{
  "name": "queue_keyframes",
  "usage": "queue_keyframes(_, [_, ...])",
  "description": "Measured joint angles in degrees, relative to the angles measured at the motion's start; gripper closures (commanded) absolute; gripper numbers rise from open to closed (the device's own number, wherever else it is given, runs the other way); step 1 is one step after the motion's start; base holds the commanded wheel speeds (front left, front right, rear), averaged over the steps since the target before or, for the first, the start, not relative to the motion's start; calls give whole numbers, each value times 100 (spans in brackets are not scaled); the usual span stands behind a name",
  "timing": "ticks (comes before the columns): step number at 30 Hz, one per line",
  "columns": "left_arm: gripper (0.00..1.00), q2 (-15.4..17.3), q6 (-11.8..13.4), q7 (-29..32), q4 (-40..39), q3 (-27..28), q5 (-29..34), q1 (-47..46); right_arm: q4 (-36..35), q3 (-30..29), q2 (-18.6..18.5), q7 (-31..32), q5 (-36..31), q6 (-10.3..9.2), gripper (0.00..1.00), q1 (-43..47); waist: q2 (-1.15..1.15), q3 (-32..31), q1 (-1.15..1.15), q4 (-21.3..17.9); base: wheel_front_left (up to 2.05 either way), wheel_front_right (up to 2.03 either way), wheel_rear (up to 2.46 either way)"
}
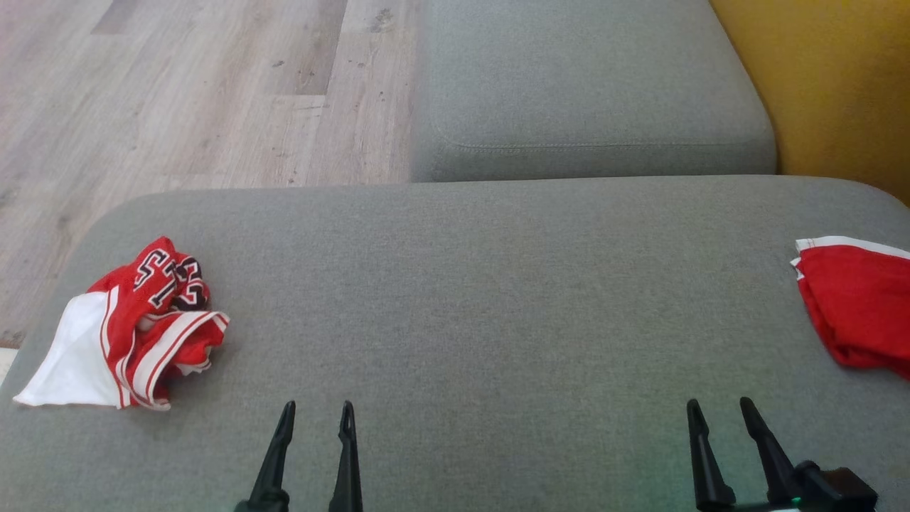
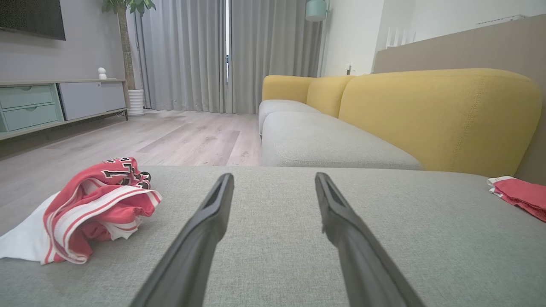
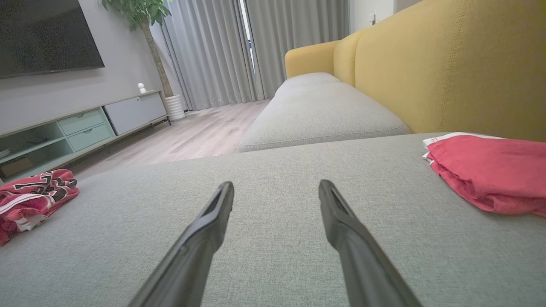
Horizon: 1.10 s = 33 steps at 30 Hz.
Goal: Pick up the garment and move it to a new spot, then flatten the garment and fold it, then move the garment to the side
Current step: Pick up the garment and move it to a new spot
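**Crumpled garment [image 1: 128, 327] lying ahead and to the left of the left gripper [image 1: 318, 405]; both grippers standing open and empty.**

The crumpled garment is resting in a heap on the grey cushion [image 1: 498, 284], near its left edge. It is lying forward and to the left of the left gripper's fingertips, apart from them. In the head view its long axis is running diagonally, from the flat white corner nearest the robot up to the red numbered panel farther away. The right gripper [image 1: 719, 402] is sitting well apart from it toward the cushion's right side, its fingers likewise spread and holding nothing. A folded red garment [image 1: 853, 306] is lying at the right edge beyond that gripper. The left arm is the nearer one, so the pickup is probably calling for a reach forward and leftward. The fingers would be closing across a raised red fold rather than the flat white panel.
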Motion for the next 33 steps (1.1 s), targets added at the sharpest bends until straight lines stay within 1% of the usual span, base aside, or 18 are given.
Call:
queue_keyframes(8, [0,0,-8,0,36,-1,0,18,1,10,0,-1,-5,0,0,12,0,9,0,-16,0,0,0])
queue_keyframes(14, [0,0,-8,0,38,7,37,10,-2,44,0,-1,-4,0,0,29,0,76,0,186,0,0,0])
queue_keyframes(19, [0,0,-8,0,26,12,66,-72,-52,149,1,-1,4,0,0,10,0,185,0,547,0,0,0])
queue_keyframes(26, [0,0,2,0,-22,130,90,-121,-63,424,7,-1,107,0,0,-244,0,363,0,1255,0,0,0])
queue_keyframes(27, [0,0,2,0,-22,130,90,-121,-63,424,7,-1,107,0,0,-244,0,363,0,1255,0,0,0])
queue_keyframes(33, [0,0,25,-1,-77,168,88,-218,-65,441,5,-1,105,0,0,-364,0,531,0,1900,0,0,0])
